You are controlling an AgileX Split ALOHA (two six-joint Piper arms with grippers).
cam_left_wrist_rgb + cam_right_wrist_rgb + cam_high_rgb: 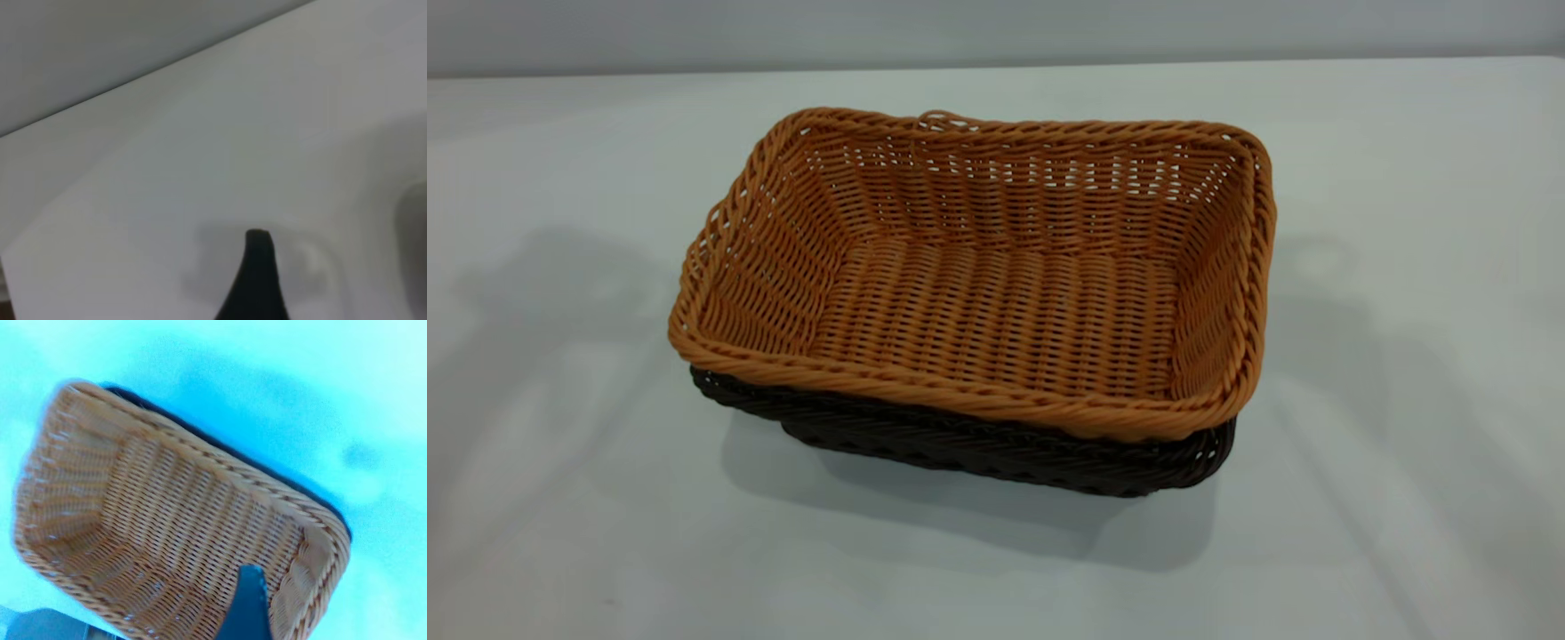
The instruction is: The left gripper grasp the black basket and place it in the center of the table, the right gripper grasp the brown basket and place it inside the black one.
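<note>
The brown basket (pixel 996 302) sits nested inside the black basket (pixel 978 449) in the middle of the white table (pixel 560 498). Only the black basket's rim and near wall show beneath it. Neither gripper shows in the exterior view. In the right wrist view, one finger (pixel 248 603) of my right gripper hangs above the brown basket (pixel 167 533), well above its braided rim and holding nothing. A strip of the black basket (pixel 140 400) shows behind. In the left wrist view, one finger (pixel 257 270) of my left gripper hangs over bare table (pixel 200 153), holding nothing.
The table's far edge meets a grey wall (pixel 996 31) behind the baskets. Soft arm shadows fall on the tabletop to the left and right of the baskets.
</note>
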